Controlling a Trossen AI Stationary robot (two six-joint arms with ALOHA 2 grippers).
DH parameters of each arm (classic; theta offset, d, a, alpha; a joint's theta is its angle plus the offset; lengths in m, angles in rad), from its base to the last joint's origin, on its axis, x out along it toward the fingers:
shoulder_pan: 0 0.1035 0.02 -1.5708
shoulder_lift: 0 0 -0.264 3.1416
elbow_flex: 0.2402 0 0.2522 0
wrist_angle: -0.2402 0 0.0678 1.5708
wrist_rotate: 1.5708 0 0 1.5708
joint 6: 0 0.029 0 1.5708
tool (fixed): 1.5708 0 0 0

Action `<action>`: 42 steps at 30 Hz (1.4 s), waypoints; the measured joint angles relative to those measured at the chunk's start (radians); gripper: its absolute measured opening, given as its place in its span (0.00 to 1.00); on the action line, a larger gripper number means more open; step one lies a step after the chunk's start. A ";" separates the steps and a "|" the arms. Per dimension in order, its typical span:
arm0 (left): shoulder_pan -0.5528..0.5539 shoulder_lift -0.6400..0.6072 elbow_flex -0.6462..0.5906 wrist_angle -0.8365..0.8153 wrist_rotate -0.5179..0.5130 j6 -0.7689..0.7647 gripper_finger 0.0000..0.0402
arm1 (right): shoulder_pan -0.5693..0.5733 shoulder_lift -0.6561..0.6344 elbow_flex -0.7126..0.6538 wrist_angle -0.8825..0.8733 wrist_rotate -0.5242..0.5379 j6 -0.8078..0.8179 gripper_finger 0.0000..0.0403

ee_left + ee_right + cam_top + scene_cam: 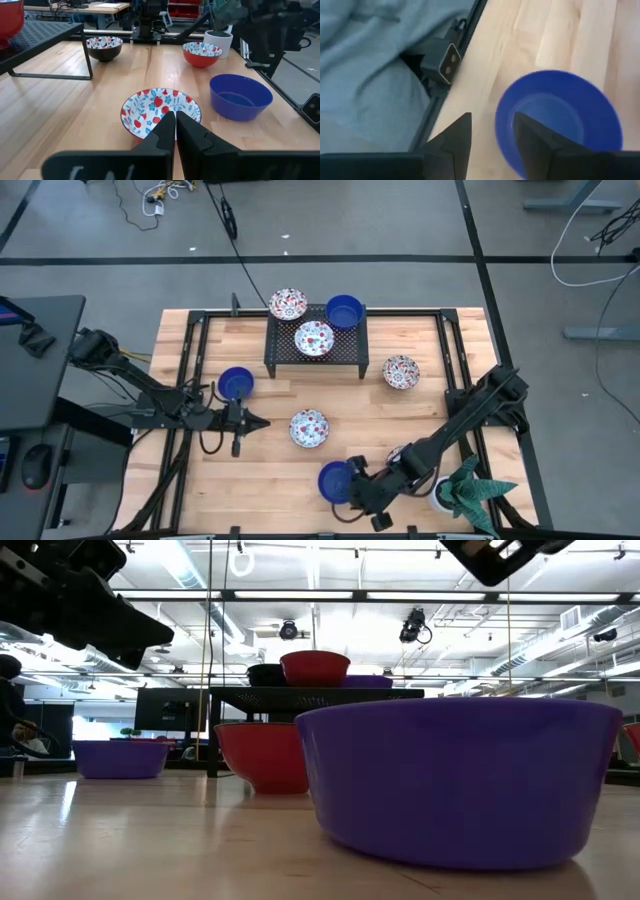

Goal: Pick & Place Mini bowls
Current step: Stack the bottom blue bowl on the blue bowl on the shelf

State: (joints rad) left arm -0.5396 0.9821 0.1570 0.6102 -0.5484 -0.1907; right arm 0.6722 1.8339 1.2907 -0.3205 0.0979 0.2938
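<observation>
A blue mini bowl (333,481) sits on its base near the table's front edge. My right gripper (352,478) hangs open at it; in the right wrist view its fingers (535,140) are above this blue bowl (560,120). A floral mini bowl (308,427) rests at the table's middle. My left gripper (262,421) is shut a short way to its left and points level at that floral bowl (160,106). Another blue bowl (236,383) stands behind the left gripper. My right gripper's open fingers are still well above the blue bowl, slanting down from the table's right. The bowl stands upright on the table. Neither finger touches the rim.
A black rack (315,360) at the far middle carries two floral bowls (288,304) and a blue one (344,311). A floral bowl (401,371) sits right of it, another (201,52) by the white plant pot (450,495) at the front right.
</observation>
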 joint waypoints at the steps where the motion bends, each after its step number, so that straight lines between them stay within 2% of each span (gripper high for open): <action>1: 0.000 0.000 0.000 0.000 0.000 0.000 0.05 | 0.004 0.012 0.000 0.021 0.001 -0.016 0.37; 5: 0.000 0.000 0.000 0.006 -0.001 0.000 0.05 | 0.014 0.059 0.000 0.039 0.035 -0.034 0.37; 11: 0.000 0.000 0.000 0.008 -0.001 0.000 0.05 | 0.023 0.117 0.000 0.057 0.144 -0.048 0.37; 18: 0.000 0.000 0.000 0.008 -0.001 0.000 0.05 | 0.030 0.170 0.000 0.118 0.146 -0.041 0.37; 27: 0.000 0.000 0.000 0.008 -0.007 0.000 0.05 | 0.033 0.173 -0.001 0.090 0.157 0.025 0.36; 42: 0.000 0.000 0.000 0.007 -0.009 0.002 0.05 | 0.043 0.172 -0.001 0.040 0.173 0.072 0.09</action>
State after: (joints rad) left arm -0.5398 0.9821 0.1574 0.6174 -0.5571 -0.1883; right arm 0.7155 2.0064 1.2900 -0.2809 0.2708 0.3654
